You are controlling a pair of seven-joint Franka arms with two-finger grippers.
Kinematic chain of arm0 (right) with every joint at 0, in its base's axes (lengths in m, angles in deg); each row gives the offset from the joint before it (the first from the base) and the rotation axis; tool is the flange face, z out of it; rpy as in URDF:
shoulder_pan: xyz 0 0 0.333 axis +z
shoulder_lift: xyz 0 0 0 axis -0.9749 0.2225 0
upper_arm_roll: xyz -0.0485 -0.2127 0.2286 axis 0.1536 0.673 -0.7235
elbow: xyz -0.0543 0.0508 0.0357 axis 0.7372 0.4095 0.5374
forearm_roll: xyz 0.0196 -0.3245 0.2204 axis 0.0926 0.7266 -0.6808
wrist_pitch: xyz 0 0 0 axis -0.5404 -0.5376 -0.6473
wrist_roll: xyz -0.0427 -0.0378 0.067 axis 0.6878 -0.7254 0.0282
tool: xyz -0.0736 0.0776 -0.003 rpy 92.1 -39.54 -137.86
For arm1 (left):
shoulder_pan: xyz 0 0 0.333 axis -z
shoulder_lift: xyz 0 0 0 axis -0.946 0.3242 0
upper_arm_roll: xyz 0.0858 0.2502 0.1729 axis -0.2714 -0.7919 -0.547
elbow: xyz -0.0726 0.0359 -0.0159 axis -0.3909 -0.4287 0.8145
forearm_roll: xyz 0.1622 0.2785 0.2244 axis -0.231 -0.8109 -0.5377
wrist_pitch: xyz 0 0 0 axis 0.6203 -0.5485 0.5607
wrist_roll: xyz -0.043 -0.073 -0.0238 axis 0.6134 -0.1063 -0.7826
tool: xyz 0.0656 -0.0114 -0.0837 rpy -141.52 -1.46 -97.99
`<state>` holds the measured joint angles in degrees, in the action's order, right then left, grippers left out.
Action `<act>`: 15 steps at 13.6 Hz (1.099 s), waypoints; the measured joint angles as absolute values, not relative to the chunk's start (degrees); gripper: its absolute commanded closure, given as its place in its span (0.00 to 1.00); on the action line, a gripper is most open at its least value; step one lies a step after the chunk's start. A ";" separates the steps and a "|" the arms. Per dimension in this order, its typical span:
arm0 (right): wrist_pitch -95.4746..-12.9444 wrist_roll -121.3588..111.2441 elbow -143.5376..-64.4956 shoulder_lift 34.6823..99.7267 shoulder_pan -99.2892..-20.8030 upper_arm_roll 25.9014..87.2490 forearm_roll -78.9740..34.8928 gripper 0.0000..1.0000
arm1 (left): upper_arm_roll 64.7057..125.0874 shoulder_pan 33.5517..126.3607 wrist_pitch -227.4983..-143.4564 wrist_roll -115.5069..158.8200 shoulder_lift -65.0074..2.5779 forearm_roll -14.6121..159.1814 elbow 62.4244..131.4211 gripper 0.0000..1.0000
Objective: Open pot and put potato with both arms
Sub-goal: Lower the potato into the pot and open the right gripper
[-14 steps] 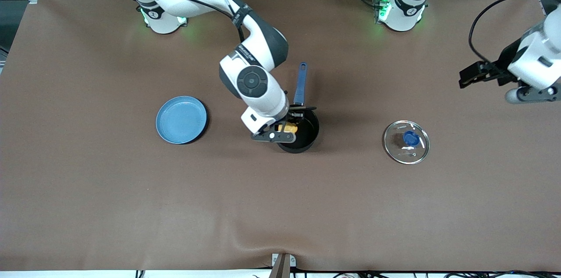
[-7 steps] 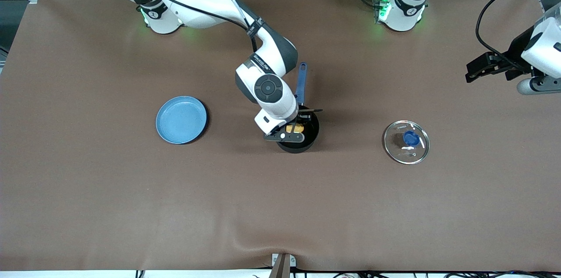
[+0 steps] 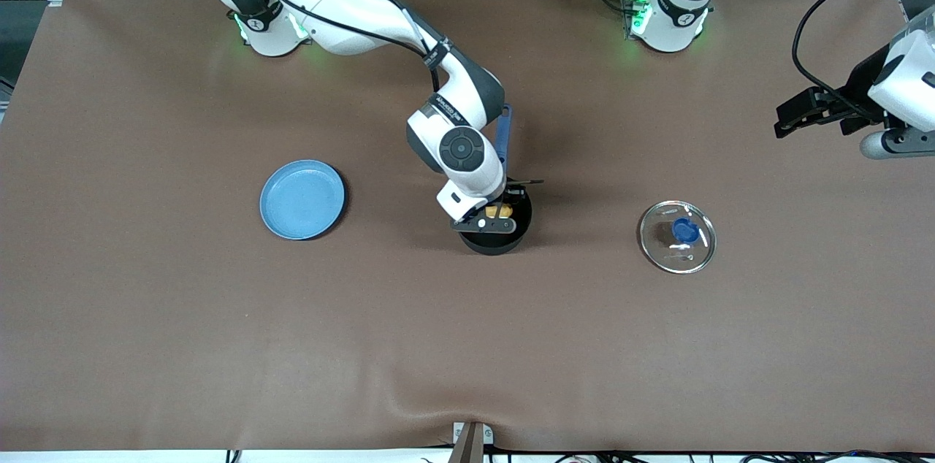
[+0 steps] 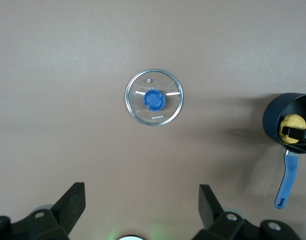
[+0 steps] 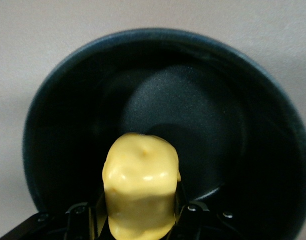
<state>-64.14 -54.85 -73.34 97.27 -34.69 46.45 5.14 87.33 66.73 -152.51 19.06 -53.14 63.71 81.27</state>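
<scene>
The black pot stands open in the middle of the table, its blue handle pointing toward the robots' bases. My right gripper is shut on the yellow potato and holds it over the pot's opening. In the right wrist view the potato hangs between the fingers above the pot's dark inside. The glass lid with its blue knob lies flat on the table toward the left arm's end. My left gripper is open and empty, raised over the table's end; its view shows the lid and the pot.
An empty flat blue plate lies on the table toward the right arm's end, beside the pot. The brown mat has a raised wrinkle at its edge nearest the front camera.
My right gripper has carried the potato from the pot's rim toward the middle of its opening and lower. The left arm drew up toward the table's end, then held still.
</scene>
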 measured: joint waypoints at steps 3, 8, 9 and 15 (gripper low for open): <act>-65.31 -54.85 -73.33 97.90 -34.62 46.51 5.14 0.63 | 87.34 66.69 -152.51 19.06 -53.02 63.71 81.27 0.00; -65.66 -54.85 -73.33 98.52 -34.53 46.74 5.24 0.00 | 87.22 66.65 -152.82 19.06 -52.95 63.71 81.26 0.00; -65.68 -54.85 -73.33 98.58 -34.53 46.89 5.33 0.00 | 87.22 66.65 -153.06 19.06 -52.95 63.71 81.26 0.00; -63.32 -54.93 -70.58 97.67 -35.17 47.43 5.38 0.00 | 82.64 71.16 -154.31 20.22 -52.96 63.71 81.27 0.00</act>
